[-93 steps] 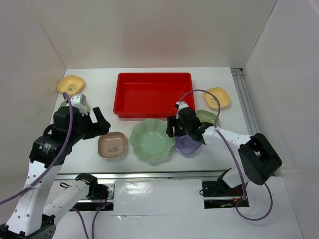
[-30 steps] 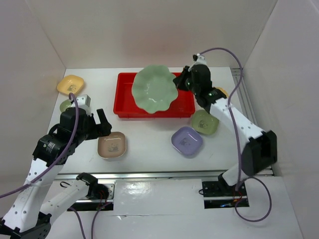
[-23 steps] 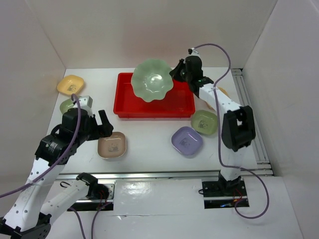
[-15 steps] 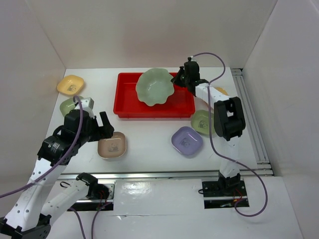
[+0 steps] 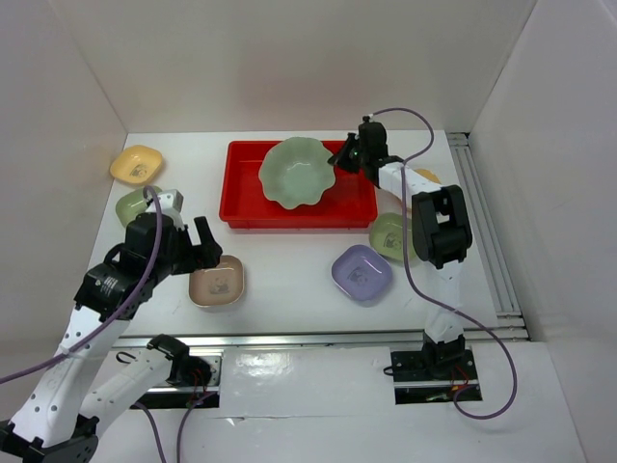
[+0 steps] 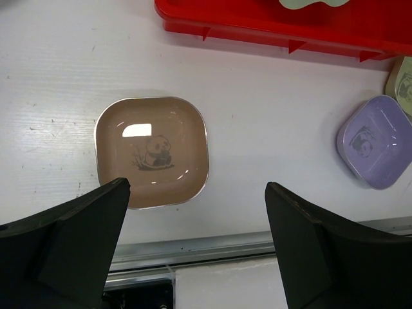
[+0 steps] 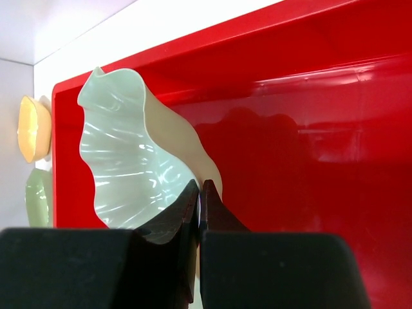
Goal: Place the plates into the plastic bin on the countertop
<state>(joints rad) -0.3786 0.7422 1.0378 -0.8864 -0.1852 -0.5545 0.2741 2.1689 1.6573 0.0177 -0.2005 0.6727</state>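
So, the white surface (image 5: pixel 289 253) carries the red bin (image 5: pixel 289 219) at far centre. The large pale green dish (image 5: pixel 297 172) sits tilted in it, rim pinched by the right end effector (image 5: pixel 339 160). It looks stiff and glossy, prob slippery, so grip the edge. 1 beige dish (image 5: pixel 216 281) lies near-left below the left end effector (image 5: pixel 193 241), spread wide w/ nothing held.

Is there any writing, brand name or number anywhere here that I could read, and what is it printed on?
No words, numbers or brand marks can be read in any view.
The pinkish-beige dish bears only a panda drawing, no text.
The lavender dish has a small print, too blurred to tell whether it holds letters.
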